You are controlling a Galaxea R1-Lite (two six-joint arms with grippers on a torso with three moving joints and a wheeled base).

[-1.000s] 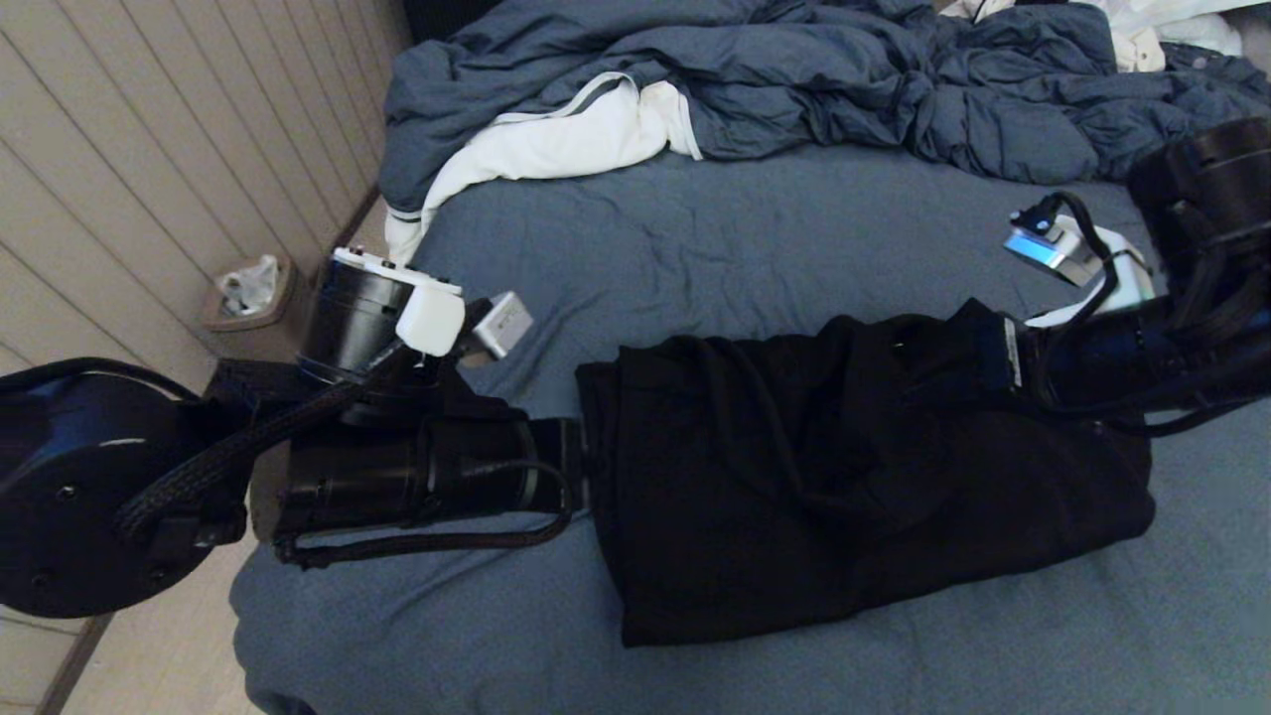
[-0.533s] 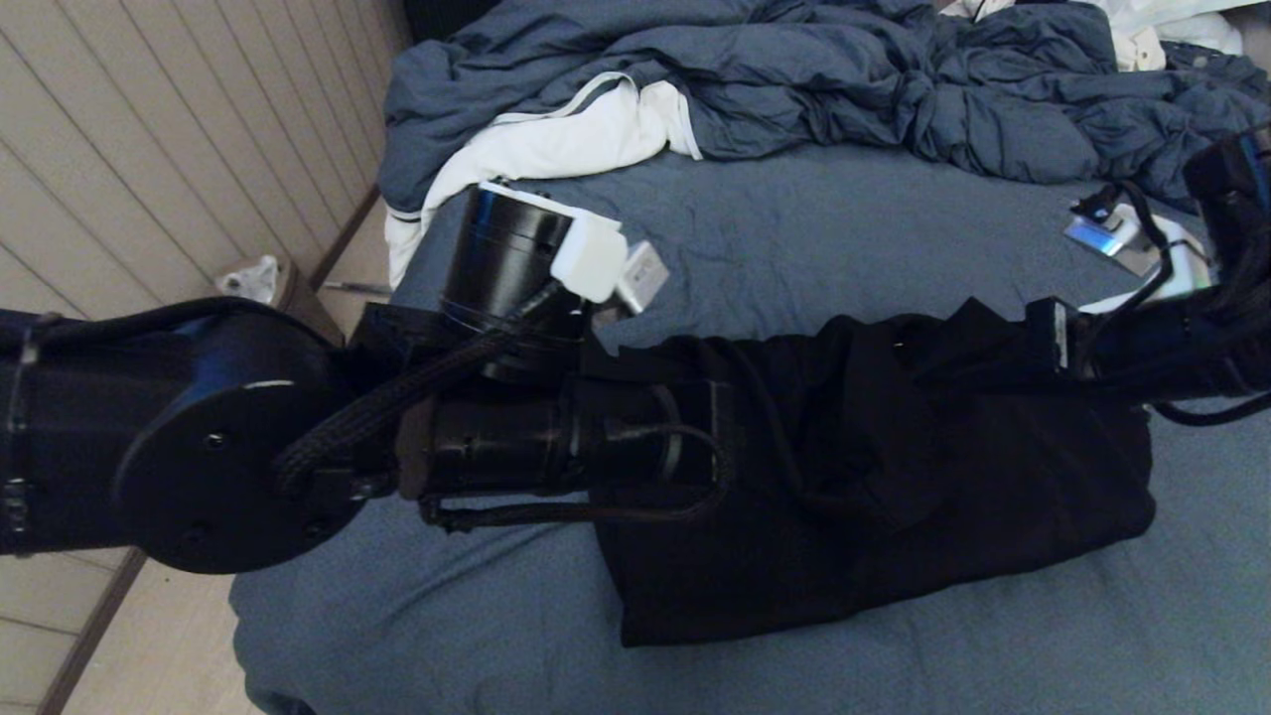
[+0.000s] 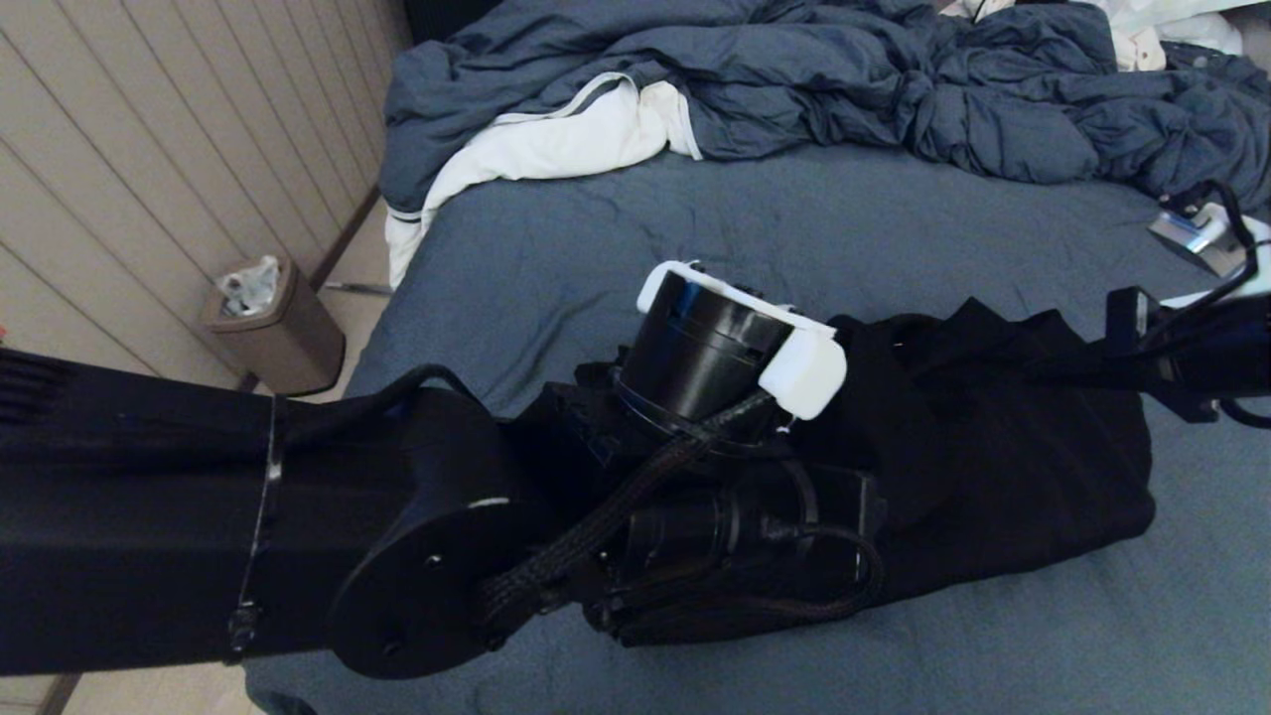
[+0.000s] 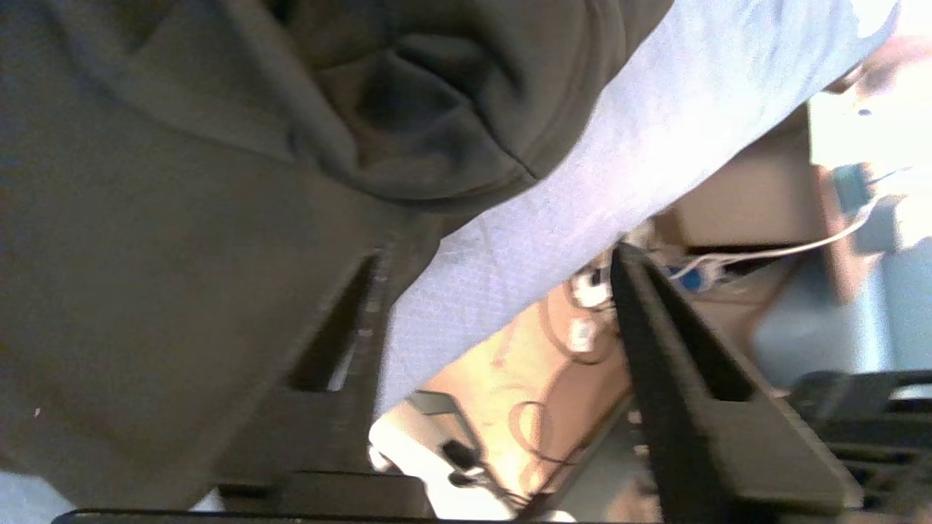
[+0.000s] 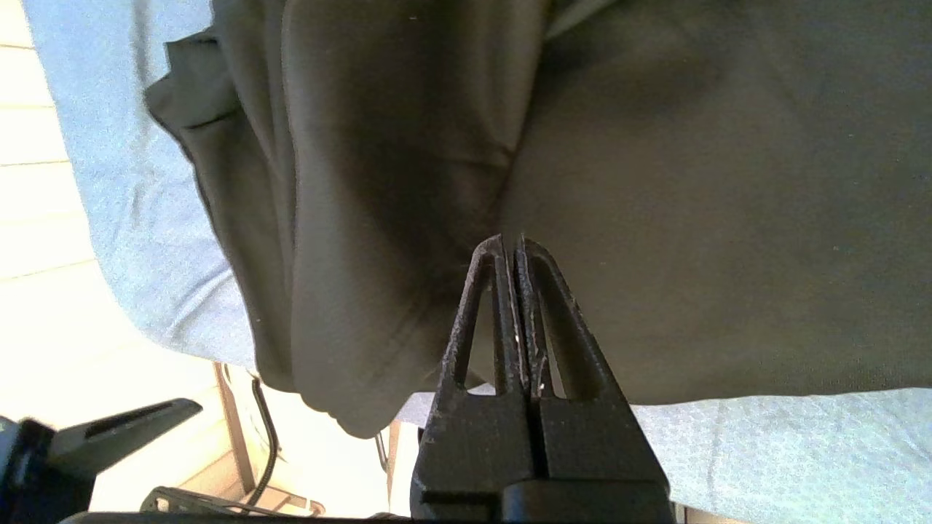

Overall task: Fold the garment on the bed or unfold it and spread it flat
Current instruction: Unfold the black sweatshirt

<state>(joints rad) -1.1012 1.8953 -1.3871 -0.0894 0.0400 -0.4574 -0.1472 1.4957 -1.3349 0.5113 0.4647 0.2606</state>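
Observation:
The garment (image 3: 993, 447) lies bunched across the near part of the bed (image 3: 794, 218), black on the slate-blue sheet. My left arm (image 3: 735, 348) reaches over its left half and hides it, fingers included. In the left wrist view the left gripper (image 4: 499, 251) is open, nothing between its fingers; one finger lies against the garment (image 4: 145, 218), near the bed's edge (image 4: 582, 145). My right arm (image 3: 1192, 348) comes in at the garment's far right corner. The right gripper (image 5: 510, 239) is shut, its tips over the garment (image 5: 655, 182), holding nothing.
A rumpled blue-grey duvet (image 3: 794, 79) and a white cloth (image 3: 556, 139) fill the far side of the bed. A brown waste bin (image 3: 273, 318) stands on the floor by the panelled wall, left of the bed. Bare sheet (image 3: 993, 636) runs along the near side.
My left arm has swept right from the garment's left end to over its middle, and its jaws have opened. My right arm has drawn back to the right, still shut.

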